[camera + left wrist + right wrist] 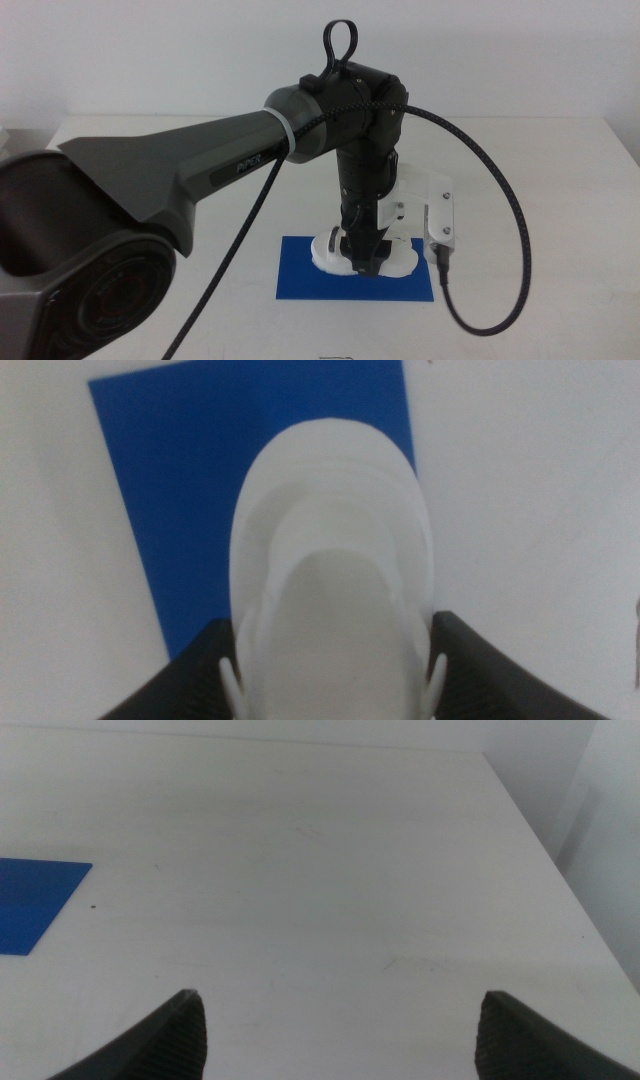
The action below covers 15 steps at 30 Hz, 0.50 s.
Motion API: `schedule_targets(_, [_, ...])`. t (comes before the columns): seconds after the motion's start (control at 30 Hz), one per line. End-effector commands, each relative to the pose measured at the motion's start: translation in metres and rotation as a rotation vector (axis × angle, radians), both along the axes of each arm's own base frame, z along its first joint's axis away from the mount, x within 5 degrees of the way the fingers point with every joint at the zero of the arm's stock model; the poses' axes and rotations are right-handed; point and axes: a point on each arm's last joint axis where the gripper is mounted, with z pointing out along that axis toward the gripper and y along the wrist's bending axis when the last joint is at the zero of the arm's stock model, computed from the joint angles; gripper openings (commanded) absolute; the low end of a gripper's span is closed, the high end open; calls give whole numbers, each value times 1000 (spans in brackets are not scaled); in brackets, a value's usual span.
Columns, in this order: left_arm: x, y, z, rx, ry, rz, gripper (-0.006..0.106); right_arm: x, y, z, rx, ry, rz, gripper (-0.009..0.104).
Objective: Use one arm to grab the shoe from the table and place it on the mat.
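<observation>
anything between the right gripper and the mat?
No. In the right wrist view only bare table lies between the open right gripper and the mat.

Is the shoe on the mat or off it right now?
On: the shoe sits over the blue mat, left pincer closed around it.

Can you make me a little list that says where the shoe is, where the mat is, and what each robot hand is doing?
shoe: white shoe, over the mat, held between the left fingers
mat: blue mat, flat on the white table
left gripper: left gripper, reaching down over the mat, closed on the shoe's sides
right gripper: right gripper, waiting off to the side above bare table, fingers apart, holding nothing
shoe touching mat: cannot tell
</observation>
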Motion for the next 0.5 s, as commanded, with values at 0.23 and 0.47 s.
schedule_targets(0.23, [-4,3,15,20,36,144,11,0,-1,12,-22,-93,-2,94])
schedule_targets(0.47, [-1,1,12,7,15,142,52,0,-1,12,-22,-93,-2,94])
